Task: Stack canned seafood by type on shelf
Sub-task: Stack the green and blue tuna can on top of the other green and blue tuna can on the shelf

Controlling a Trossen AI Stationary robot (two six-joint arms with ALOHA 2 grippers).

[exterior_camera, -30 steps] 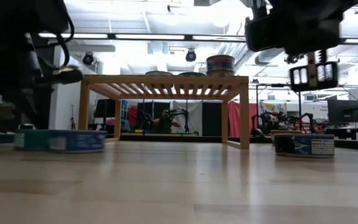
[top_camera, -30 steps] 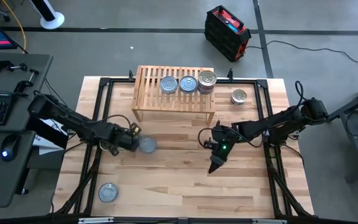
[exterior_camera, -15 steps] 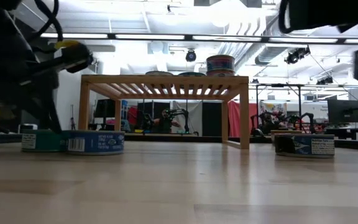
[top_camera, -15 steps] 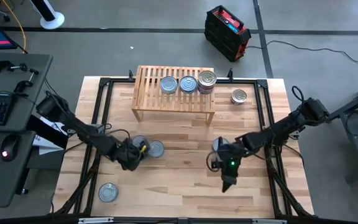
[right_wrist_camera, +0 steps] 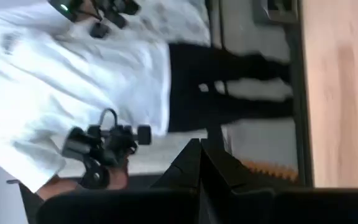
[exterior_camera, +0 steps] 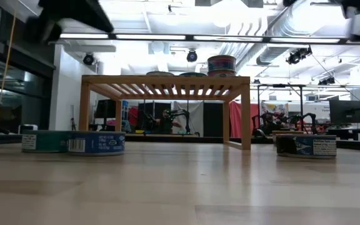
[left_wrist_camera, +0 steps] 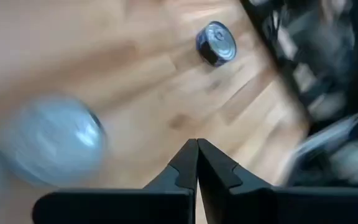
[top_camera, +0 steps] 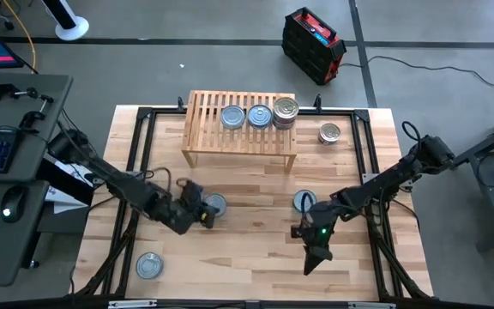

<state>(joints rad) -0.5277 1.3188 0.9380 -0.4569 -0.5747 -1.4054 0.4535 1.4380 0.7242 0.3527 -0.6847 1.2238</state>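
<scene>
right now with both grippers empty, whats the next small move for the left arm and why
Probably open the left gripper and lower it over the nearest loose can. Its fingers are shut on nothing, and that can lies right beside it on the table, while the shelf holds only some of the tins. The right gripper is also shut, near the table's front edge.

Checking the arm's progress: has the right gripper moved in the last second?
Yes. The right gripper, shut and empty, has pulled away from the shelf toward the table's near edge, past the loose can.
</scene>
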